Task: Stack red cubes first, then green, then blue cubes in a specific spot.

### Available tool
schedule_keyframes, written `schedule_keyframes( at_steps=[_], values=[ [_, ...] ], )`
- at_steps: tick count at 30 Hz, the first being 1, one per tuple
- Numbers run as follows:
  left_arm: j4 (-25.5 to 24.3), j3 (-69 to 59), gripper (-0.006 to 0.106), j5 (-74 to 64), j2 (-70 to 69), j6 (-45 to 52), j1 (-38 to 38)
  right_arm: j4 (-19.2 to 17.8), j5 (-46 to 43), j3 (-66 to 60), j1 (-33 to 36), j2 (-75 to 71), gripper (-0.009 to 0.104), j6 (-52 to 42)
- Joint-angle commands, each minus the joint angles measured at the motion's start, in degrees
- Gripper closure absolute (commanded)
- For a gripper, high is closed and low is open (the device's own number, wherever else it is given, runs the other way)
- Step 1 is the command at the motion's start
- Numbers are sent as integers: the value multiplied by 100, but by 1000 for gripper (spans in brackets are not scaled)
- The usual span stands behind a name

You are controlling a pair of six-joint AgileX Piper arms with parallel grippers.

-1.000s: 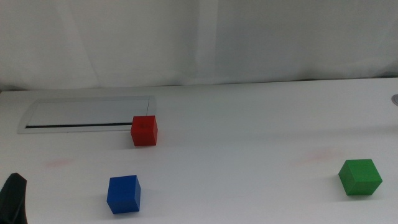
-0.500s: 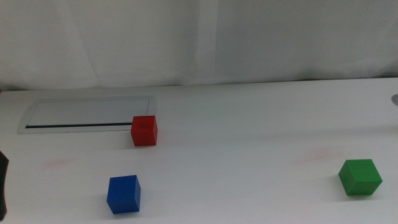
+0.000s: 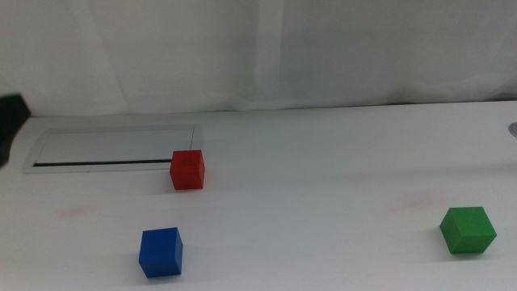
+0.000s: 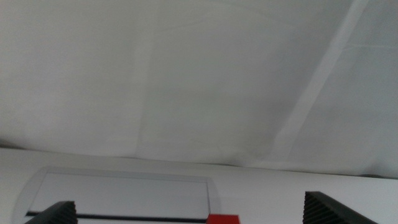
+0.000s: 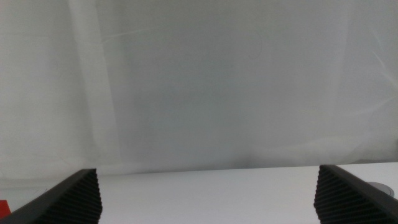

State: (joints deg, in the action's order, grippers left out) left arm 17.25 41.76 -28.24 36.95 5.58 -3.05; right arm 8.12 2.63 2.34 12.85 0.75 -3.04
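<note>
The red cube (image 3: 187, 170) stands by the near right corner of the grey-rimmed panel (image 3: 113, 148). Nearer the front sits the blue cube (image 3: 161, 252), and the green cube (image 3: 468, 230) is far off to the right. A dark part of my left arm (image 3: 10, 121) shows at the left edge, level with the panel. In the left wrist view my left gripper (image 4: 186, 200) is open and empty, with the red cube's top (image 4: 222, 218) just ahead of it. My right gripper (image 5: 206, 170) is open and empty, and is out of the middle view.
Faint pink smudges mark the white table at the left (image 3: 77, 212) and the right (image 3: 412, 204). A white curtain (image 3: 258, 48) closes off the back. A small grey round thing (image 3: 512, 128) sits at the right edge.
The dark left gripper has moved from the bottom left corner of the middle view up to the left edge beside the panel. The three cubes have stayed put.
</note>
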Motion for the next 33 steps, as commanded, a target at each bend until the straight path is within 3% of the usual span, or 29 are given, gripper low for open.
schedule_keyframes(
  at_steps=[1,12,22,24,33],
  values=[
    [149,425,10,-124,355,99,136,-27,-43,7,20,30,3,-12],
    [-74,2437,10,-654,2562,-253,1283,-27,-43,7,20,30,3,-12],
    [-3347,3799,10,-1970,4316,-3527,2591,-27,-50,7,20,30,3,-12],
    [-3493,3932,10,-2044,4591,-3899,2704,-27,-50,7,20,30,3,-12],
    [-3282,4420,10,-2343,5754,-3914,2702,-27,-50,7,20,30,3,-12]
  ],
)
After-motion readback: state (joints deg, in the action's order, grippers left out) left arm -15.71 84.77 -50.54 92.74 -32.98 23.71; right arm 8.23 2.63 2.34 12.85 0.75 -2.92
